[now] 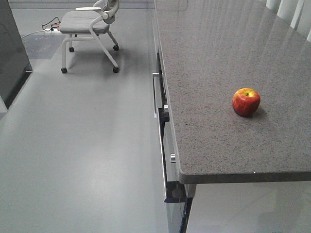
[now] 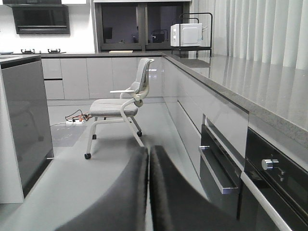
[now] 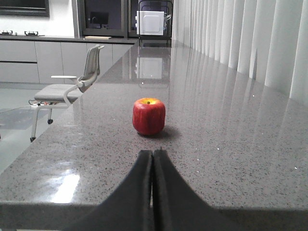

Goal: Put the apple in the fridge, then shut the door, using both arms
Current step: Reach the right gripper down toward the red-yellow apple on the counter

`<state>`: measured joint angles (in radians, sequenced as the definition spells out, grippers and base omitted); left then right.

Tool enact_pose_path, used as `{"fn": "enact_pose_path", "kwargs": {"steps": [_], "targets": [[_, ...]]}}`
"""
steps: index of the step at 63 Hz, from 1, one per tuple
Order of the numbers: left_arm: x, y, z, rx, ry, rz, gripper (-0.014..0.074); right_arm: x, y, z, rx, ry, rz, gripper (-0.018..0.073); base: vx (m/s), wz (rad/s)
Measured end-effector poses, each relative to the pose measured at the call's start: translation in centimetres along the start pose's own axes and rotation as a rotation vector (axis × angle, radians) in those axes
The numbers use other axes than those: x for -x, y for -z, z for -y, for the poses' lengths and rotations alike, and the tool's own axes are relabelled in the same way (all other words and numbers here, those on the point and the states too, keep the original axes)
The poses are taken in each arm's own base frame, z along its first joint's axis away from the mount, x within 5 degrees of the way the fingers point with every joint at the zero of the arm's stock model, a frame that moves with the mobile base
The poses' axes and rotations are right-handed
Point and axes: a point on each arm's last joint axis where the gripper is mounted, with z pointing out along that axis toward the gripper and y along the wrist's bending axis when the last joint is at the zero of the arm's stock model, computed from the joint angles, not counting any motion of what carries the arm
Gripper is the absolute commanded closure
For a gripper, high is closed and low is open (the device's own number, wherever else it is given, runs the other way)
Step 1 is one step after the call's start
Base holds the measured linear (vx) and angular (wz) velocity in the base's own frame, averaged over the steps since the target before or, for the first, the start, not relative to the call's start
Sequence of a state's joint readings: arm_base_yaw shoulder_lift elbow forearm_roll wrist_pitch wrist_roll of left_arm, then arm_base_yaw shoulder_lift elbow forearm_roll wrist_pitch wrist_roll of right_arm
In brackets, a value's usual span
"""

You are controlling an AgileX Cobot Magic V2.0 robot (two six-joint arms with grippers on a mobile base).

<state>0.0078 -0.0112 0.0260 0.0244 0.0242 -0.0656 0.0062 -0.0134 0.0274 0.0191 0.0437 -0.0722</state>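
Pointing level at one round red apple [image 3: 148, 116] on speckled grey counter [image 3: 231, 159]: right black gripper [image 3: 153, 153], pinched closed | left black gripper [image 2: 148, 149] closed too.

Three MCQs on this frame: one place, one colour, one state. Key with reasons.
1. The apple sits: A) on the chair seat B) on the speckled grey counter C) on the floor
2. Apple's skin: A) green B) plain yellow C) red, yellow patch at stem
3. The right gripper is: A) shut, empty, short of the apple B) shut on the apple C) wide open
Key: B, it rests on the counter; C, red with yellow by the stem; A, fingers pressed together, apple ahead, apart.
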Motion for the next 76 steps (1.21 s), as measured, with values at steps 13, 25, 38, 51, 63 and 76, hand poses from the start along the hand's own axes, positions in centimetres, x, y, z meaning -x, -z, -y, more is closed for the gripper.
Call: {"fn": "enact_pose_path", "kwargs": {"steps": [13, 25, 38, 51, 63, 76], "targets": [[0.0, 0.0, 0.0, 0.0, 0.0, 0.0, 0.0603, 0.7, 0.1, 0.0, 0.002, -0.023, 0.001, 0.0563, 0.0, 0.0], [0.0, 0.0, 0.0, 0.0, 0.0, 0.0, 0.0603, 5.6, -0.5, 0.2, 0.012, -0.015, -0.082, 0.0563, 0.0, 0.0], [0.0, 0.0, 0.0, 0.0, 0.0, 0.0, 0.0603, 10.0, -2.4, 0.4, 0.032, -0.013, -0.298, 0.0556, 0.0, 0.0], [0.0, 0.0, 0.0, 0.0, 0.0, 0.0, 0.0603, 12.6, -5.9, 0.5, 0.055, 0.011, -0.514, 0.0445, 0.0, 0.0], [0.0, 0.0, 0.0, 0.0, 0.0, 0.0, 0.0603, 13.4, -9.7, 0.5, 0.073, 0.03, -0.651, 0.0183, 0.0, 0.0], [0.0, 0.0, 0.0, 0.0, 0.0, 0.0, 0.0603, 13.0, -14.4, 0.5, 0.083, 0.032, -0.766, -0.0027, 0.0, 0.0]]}}
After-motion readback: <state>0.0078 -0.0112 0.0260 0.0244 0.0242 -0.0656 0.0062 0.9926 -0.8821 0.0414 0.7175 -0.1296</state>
